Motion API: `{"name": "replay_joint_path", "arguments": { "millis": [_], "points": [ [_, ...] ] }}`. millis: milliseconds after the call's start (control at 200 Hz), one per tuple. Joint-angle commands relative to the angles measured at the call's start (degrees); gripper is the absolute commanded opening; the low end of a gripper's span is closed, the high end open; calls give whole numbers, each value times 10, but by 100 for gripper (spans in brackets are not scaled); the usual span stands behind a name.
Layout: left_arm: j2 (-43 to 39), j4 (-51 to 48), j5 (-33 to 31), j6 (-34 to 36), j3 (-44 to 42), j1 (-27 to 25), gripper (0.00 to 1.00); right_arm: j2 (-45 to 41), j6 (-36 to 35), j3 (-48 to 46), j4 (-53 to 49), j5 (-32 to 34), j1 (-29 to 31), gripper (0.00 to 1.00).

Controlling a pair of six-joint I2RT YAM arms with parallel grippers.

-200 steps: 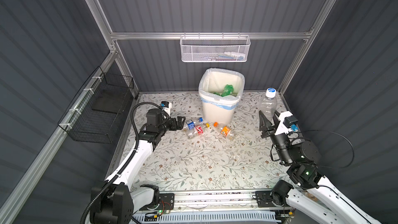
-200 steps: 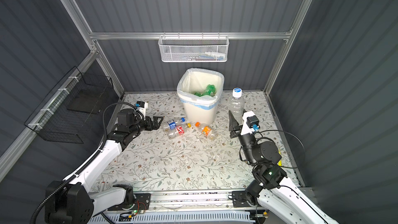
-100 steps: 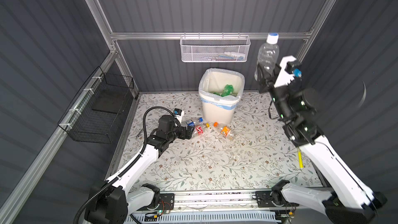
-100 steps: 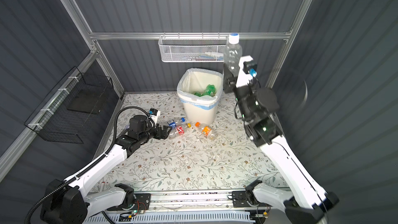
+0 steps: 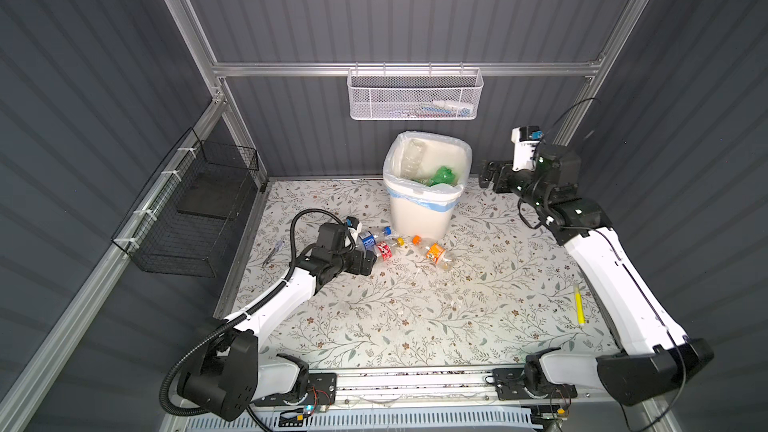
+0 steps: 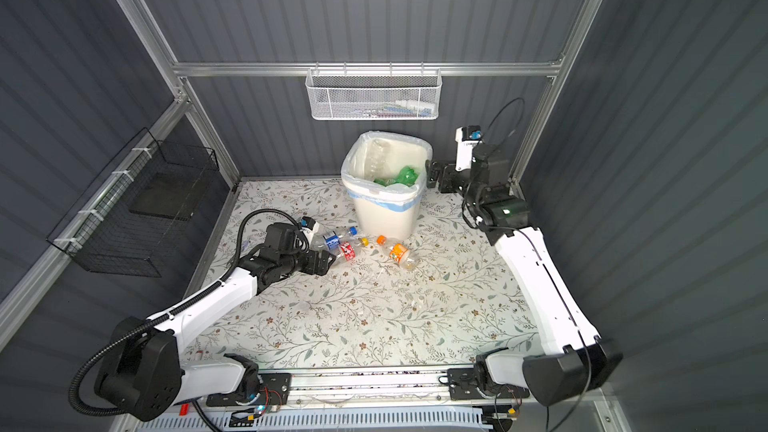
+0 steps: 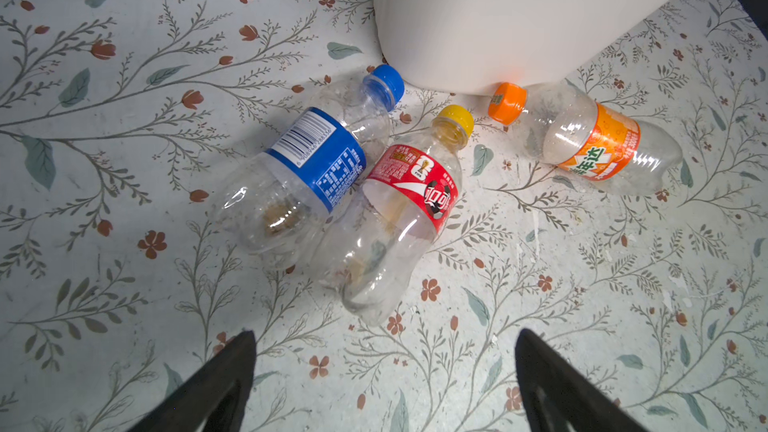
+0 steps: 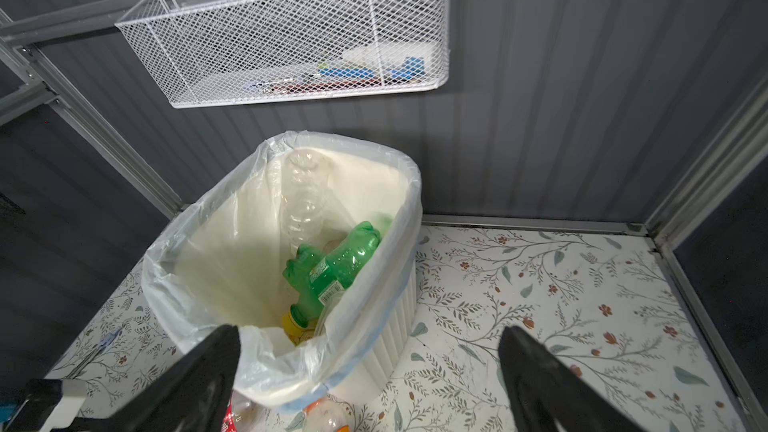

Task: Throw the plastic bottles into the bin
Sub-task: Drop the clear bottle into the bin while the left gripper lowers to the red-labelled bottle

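table [image 5: 415, 317]: flower-patterned top, with the bin and loose bottles on it.
bin [image 5: 419, 209]: upright at the back middle of the table, lined with a bag.
right gripper [image 8: 370, 332]: raised clear of the bin's rim and facing it; jaws spread wide, nothing between them.
left gripper [image 7: 384, 332]: low over the table, near the lying bottles; jaws spread wide, holding nothing.
clear bottle [image 8: 305, 197]: inside the bin, leaning on its inner wall.
green bottles [image 8: 336, 268]: deeper in the bin.
blue-label bottle [image 7: 307, 164]: lying in front of the bin, touching the red-label bottle [image 7: 399, 218].
orange-label bottle [image 7: 594, 143]: lying apart from those two, cap at the bin's foot.
pen [image 5: 579, 304]: yellow, near the table's right edge.
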Motion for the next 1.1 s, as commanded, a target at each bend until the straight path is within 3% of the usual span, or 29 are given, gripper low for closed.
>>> {"name": "replay_joint_path", "arguments": {
  "millis": [0,425,1096],
  "points": [
    [18,-24,-18,23,22,-17,96,-39,39,-54,28,-21,-20,99],
    [119,-24,-76,53,74,-60,96,-119,74,-200,73,-48,-92,99],
    [268,-50,-106,111,178,-106,93,-102,96,-252,133,-98,-119,99]
  ]
}}
